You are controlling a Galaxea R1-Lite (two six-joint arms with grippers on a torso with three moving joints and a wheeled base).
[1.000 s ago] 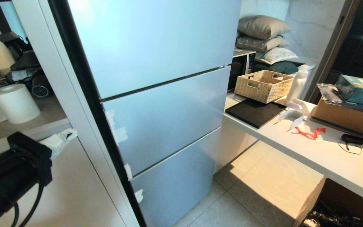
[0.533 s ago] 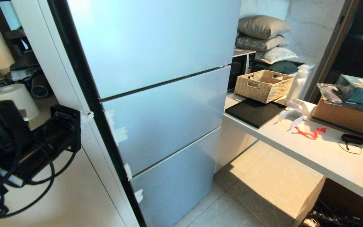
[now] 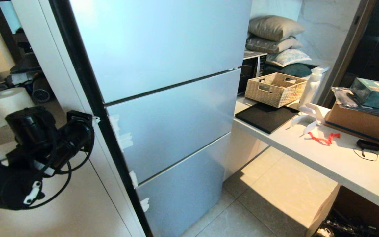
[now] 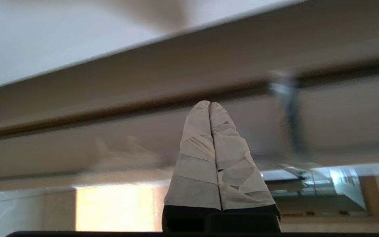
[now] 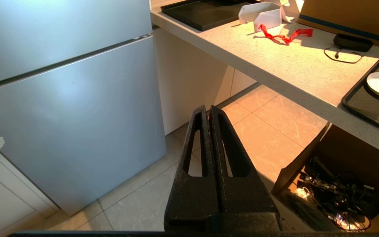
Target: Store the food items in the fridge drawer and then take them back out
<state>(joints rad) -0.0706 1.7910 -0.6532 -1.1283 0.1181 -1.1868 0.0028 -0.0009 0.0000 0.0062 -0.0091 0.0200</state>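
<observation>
The fridge [image 3: 169, 121] stands shut, its three pale silver-blue door panels flush and white tape scraps along the left edge. My left arm reaches in from the left at the height of the middle panel. The left gripper [image 3: 94, 119] is at the fridge's dark left edge strip. In the left wrist view its tape-wrapped fingers [image 4: 209, 104] are pressed together, shut on nothing, pointing at a blurred surface close ahead. The right gripper [image 5: 208, 108] hangs shut and empty over the floor tiles beside the lowest fridge panel [image 5: 71, 108]. The food items and the fridge drawer are out of view.
A beige cabinet [image 3: 77, 204] adjoins the fridge on the left, with a paper roll [image 3: 10, 102] on its shelf. On the right a counter [image 3: 334, 164] carries a wicker basket [image 3: 275, 89], a black mat [image 3: 265, 117] and a cardboard box [image 3: 360, 123]. An open box [image 5: 334, 184] sits on the floor.
The left arm has sunk slightly and swung right, bringing its gripper up to the fridge's left edge. The right arm and the fridge doors have not moved.
</observation>
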